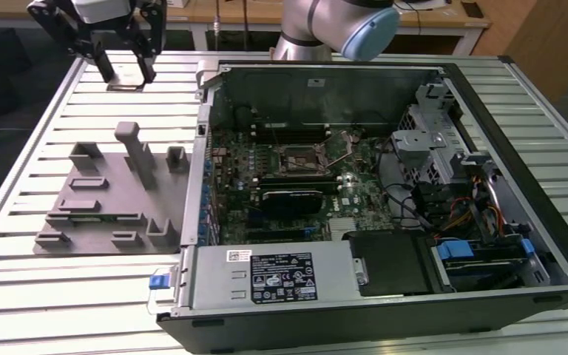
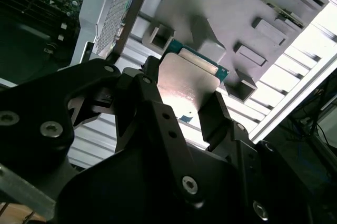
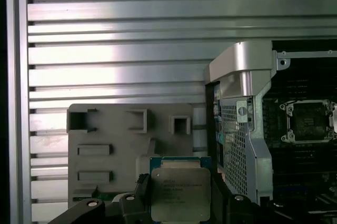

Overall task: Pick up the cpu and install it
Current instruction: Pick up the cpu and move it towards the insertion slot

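Gripping the cpu (image 3: 180,195), the pincer (image 1: 126,74) hangs above the slatted table (image 1: 47,296).

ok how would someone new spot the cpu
At the exterior view's left of the open computer case lies a grey fixture plate. Near it, in the air, the gripper clamps the cpu: the only shiny silver square, teal-edged.

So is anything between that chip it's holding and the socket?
Only the case wall, which stands between the cpu in the gripper and the socket. Above that wall the way looks open, and nothing visible covers the socket.
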Tool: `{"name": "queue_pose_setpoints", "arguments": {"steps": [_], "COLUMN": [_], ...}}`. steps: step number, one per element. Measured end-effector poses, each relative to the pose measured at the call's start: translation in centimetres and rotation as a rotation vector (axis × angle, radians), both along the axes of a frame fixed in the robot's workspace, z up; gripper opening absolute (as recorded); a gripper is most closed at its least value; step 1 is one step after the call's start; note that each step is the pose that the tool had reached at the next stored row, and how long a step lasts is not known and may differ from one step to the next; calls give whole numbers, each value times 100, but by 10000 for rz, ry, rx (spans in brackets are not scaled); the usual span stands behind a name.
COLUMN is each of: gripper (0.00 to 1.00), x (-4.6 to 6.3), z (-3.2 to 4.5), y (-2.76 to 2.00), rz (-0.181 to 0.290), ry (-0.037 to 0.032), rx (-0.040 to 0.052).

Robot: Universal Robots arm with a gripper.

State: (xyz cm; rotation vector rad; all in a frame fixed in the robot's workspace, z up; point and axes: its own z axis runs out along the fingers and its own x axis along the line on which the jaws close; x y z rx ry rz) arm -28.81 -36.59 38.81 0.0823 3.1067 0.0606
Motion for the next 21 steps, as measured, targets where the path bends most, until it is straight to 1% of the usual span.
{"name": "queue_pose_setpoints", "arguments": {"steps": [21], "gripper": [55], "x": [258], "z": [1], "y": [67], "rz": [0], "ry": [1], "rx": [-1]}}
